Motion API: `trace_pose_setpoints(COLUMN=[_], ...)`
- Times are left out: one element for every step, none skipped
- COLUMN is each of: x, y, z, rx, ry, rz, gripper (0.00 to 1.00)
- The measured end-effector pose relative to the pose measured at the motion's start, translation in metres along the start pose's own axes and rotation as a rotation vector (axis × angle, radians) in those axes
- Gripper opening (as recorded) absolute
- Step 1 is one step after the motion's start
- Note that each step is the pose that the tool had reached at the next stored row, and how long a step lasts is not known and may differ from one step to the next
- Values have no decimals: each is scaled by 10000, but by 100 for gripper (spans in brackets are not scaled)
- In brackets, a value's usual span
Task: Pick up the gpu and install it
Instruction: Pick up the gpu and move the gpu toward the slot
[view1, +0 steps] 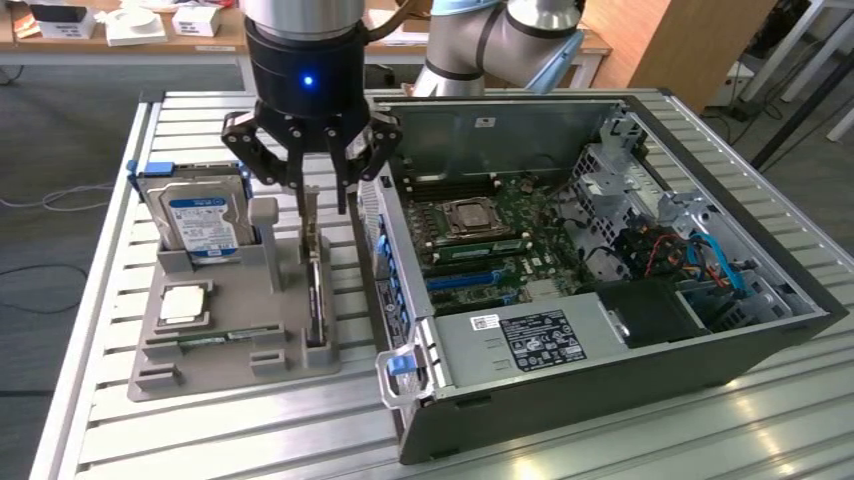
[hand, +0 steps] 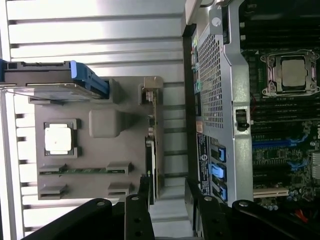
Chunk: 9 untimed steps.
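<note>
Slatted metal bench (view1: 200, 430) carries a grey holder (view1: 200, 372) near its edge on the exterior view's left, just beside an open computer case (view1: 601, 385). The gpu (view1: 316, 290) (hand: 154, 150) stands on edge in the holder's slot on the side nearest the case. The gripper (view1: 324, 205) (hand: 169, 192) hangs directly above the card, jaws open and straddling its upper edge without clamping it. A hard drive (view1: 200, 220) and a processor (view1: 183, 303) sit in the same holder.

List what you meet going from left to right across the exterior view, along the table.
In order: hard drive → gpu standing on edge → processor socket → blue cables.
</note>
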<state>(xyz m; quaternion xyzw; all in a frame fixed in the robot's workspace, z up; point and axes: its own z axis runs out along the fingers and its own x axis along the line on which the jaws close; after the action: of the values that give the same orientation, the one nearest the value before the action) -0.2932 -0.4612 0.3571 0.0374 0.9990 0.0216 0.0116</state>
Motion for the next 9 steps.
trace_pose_setpoints(x=[0,1,1,2,2,2,2,3,4], y=[-1,-2,-4,-5,-7,-8,-9,-10,-11], z=[18,37,55,74,92,109,127,145,163], rx=[-1,0,1,1,2,3,3,3,3], ry=[5,11,17,23,28,32,36,40,45], rz=[0,0,1,1,1,2,1,2,2], gripper=[42,42,42,42,42,42,42,42,42])
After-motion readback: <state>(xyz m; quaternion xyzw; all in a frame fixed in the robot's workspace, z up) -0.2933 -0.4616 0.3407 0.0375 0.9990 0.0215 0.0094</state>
